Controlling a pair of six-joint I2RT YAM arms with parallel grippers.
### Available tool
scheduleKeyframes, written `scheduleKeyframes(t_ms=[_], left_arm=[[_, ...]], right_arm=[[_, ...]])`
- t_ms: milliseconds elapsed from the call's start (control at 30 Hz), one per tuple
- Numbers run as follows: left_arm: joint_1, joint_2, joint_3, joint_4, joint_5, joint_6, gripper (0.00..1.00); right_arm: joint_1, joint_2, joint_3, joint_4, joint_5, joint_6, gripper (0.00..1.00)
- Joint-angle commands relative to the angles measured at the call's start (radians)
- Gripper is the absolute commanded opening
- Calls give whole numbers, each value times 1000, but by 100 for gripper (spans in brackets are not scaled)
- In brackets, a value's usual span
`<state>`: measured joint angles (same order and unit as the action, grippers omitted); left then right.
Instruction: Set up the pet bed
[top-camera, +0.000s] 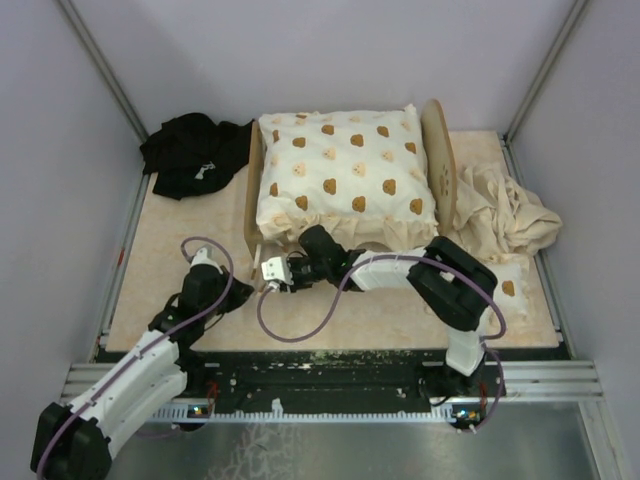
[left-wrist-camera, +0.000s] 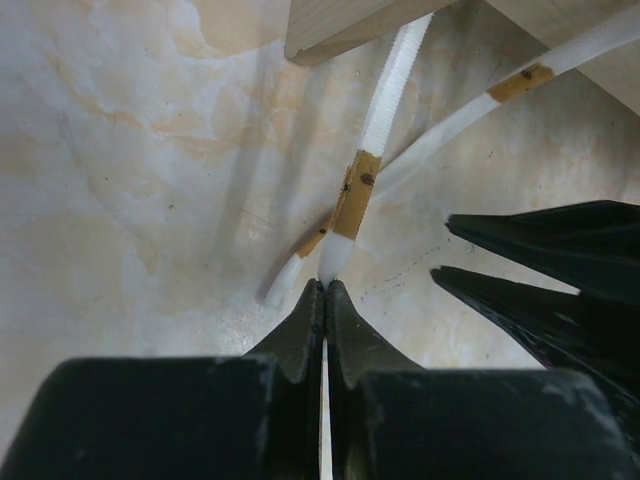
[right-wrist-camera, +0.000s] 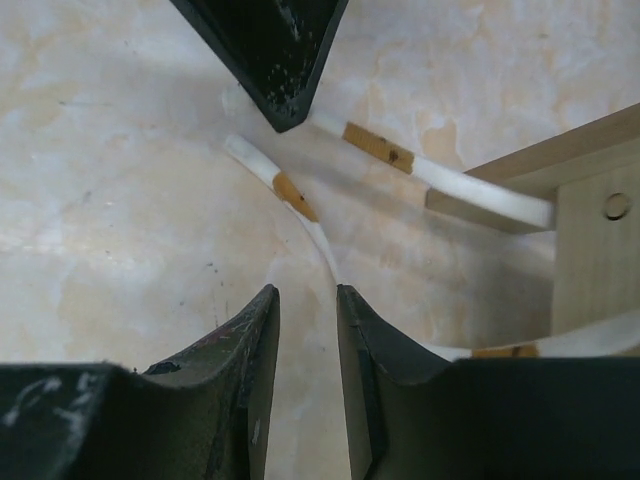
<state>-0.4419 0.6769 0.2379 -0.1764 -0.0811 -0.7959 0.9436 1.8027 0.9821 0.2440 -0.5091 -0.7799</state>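
While left jaws clamp one of two white ties (left-wrist-camera: 380, 110), right jaws stand apart by one pet bed (top-camera: 439, 150).

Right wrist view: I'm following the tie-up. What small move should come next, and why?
Probably close the right gripper on the white tie lying at its open fingertips; the left gripper is shut on the other tie.

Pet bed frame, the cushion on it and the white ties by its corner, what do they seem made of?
Pet bed frame: pale wood, matt, likely unvarnished; faint grain and a drilled hole show.
Cushion: soft cream fabric with brown prints, puffy so probably stuffed, frilled edge.
Ties: white ribbed tape with tan patches, probably woven fabric, since they curve limply.
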Motion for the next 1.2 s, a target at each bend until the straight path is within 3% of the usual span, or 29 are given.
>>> scheduleKeyframes(t_ms=[0,300,533,567,600,633,933,1167], left_arm=[[18,-13,4,-17,29,20,0],[25,0,7,-13,28,22,0],[26,0,9,0,40,15,0],[27,1,11,1,43,13,0],[26,2,13,-1,44,14,0],[26,1,14,-5,43,16,0],[28,-35,5,11,85,53,0],[28,-32,23,5,111,65,0]], right_arm=[[-1,74,110,-9,-9,-78,30],[-2,220,230,-111,34,-107,30],[-1,238,208,-117,64,-126,29],[-2,238,207,-116,66,-127,22],[-2,239,205,-114,68,-127,7],[-1,234,202,-104,70,-123,0],[-1,-46,42,223,20,97,0],[31,-50,150,244,68,138,0]])
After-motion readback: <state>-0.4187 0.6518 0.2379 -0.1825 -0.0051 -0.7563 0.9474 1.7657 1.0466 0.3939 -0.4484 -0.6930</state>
